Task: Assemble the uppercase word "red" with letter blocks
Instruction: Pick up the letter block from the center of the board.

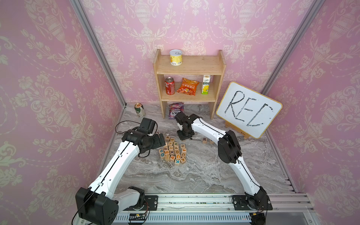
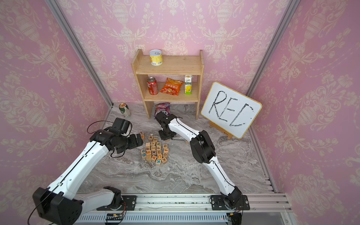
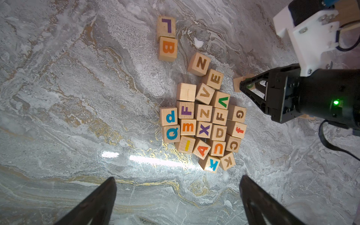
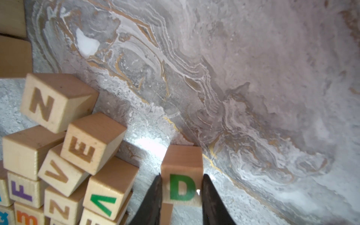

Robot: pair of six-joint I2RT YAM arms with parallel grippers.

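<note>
Letter blocks (image 1: 173,151): small pale wooden cubes, nearly all with one coloured letter on the top face; most sit packed in one pile on the grey marble table (image 1: 194,175).
Green D block (image 4: 182,187): just beside the pile, on its right side, close to the brown E block (image 4: 81,152) at the pile's far edge.
Right gripper (image 4: 182,176): points down and pinches the Green D block between its two dark fingers, one on each side; I cannot tell if the block touches the table.
Left gripper (image 3: 177,178): fingers spread wide with nothing between them, up over the table on the left side of the pile.
R block (image 1: 204,139): sits on the table to the right of the pile, with its R facing up.
Neighbour block (image 1: 211,141): just beside the R block, on the side away from the pile; it is partly hidden, so I cannot read its letter.
L block (image 3: 166,26): purple L, a little apart from the pile at its far left corner.
B block (image 3: 167,49): orange B, touching the L block on the side nearer the pile.
Whiteboard (image 1: 247,109): leans on a small stand, far behind the pile and to its right, with black hand-drawn letters.
Shelf (image 1: 190,64): wooden, far behind the pile, against the pink wall.
</note>
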